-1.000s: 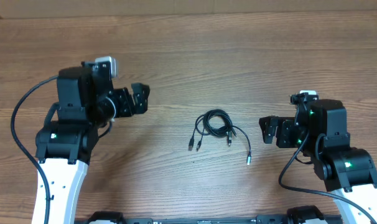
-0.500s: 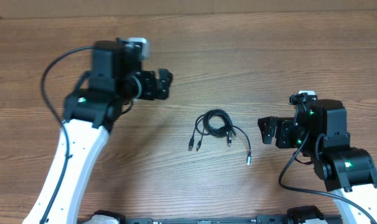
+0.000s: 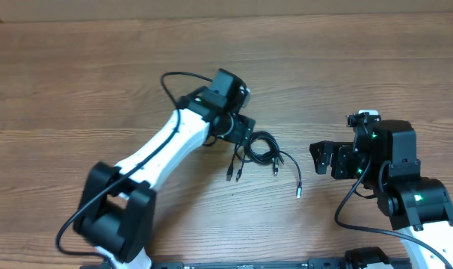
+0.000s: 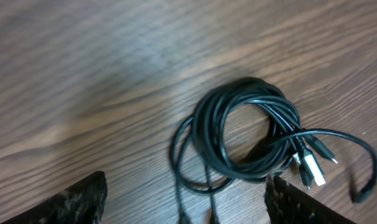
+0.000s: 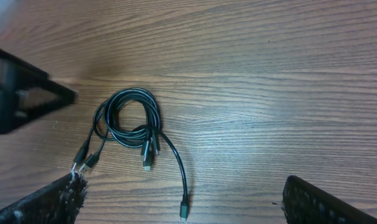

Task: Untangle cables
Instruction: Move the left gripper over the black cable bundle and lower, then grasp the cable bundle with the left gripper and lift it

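Within the last second the left arm (image 3: 159,149) has swung in from the 9 o'clock side of the bench (image 3: 361,60) and reached across to the middle. The left tool (image 3: 241,133) now sits at the 10 o'clock edge of the cables (image 3: 260,153), almost over them. The cables themselves have not shifted. They lie flat on the bench a little toward 4 o'clock of its centre, as one small bundle of black loops. Two plug ends trail out toward 7 o'clock, and a longer tail curves away toward 5 o'clock.

In the left wrist view the left tool's fingers stand wide apart at the two lower corners, with two cable ends between them and the bundle lying just ahead. That tool is open and has hold of nothing. Its jaws look to be narrowing slightly, though no cord is caught between them.

The right tool (image 3: 321,158) has stayed where it was, well apart from the bundle at its 3 o'clock. It is fully spread and empty, as the right wrist view confirms.

The approach is still under way and the first grasp is about to begin, so none of the untangling itself has been done. The loops are thin and stacked, so closing on one cord rather than several will likely need care.
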`<state>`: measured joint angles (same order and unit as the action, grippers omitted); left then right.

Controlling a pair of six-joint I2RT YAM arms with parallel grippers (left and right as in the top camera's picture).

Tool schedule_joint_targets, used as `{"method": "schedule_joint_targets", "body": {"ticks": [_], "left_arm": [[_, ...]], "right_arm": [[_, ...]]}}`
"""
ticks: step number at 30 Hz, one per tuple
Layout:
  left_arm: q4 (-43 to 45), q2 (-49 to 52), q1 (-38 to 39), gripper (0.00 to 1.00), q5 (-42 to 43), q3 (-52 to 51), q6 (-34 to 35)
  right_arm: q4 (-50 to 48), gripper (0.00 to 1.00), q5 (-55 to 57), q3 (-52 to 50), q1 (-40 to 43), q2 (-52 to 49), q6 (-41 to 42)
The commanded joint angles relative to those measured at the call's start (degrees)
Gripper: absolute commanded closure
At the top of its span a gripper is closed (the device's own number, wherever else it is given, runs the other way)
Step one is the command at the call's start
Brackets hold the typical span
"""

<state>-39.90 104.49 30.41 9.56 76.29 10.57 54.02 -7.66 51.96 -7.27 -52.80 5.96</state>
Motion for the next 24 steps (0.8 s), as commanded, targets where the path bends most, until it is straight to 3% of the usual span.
{"method": "schedule_joint_targets", "body": {"ticks": [1,12,17,19,21,24], "left_arm": [[2.47,4.59,2.58,0.20,-0.55,1.11,0.35],[4.42,10.64,4.98,0.46,-2.67,1.11,0.39],[4.20,10.75,5.01,0.75,-2.49,1.11,0.44],[3.91,10.75,5.01,0.80,-2.49,1.11,1.14],[3.43,10.75,5.01,0.92,-2.45,1.11,1.49],[2.29,10.60,4.98,0.96,-2.45,1.18,1.46]], "right_arm": [[-0.07,0.00,-0.37,1.77,-0.07,0.11,-0.02],[-0.07,0.00,-0.39,1.77,-0.07,0.11,-0.02],[-0.07,0.00,-0.39,1.77,-0.07,0.11,-0.02],[-0.04,0.00,-0.39,1.77,-0.07,0.11,-0.02],[0.15,0.00,-0.39,1.77,-0.07,0.09,-0.02],[0.37,0.00,-0.39,1.73,-0.07,0.02,-0.02]]}}
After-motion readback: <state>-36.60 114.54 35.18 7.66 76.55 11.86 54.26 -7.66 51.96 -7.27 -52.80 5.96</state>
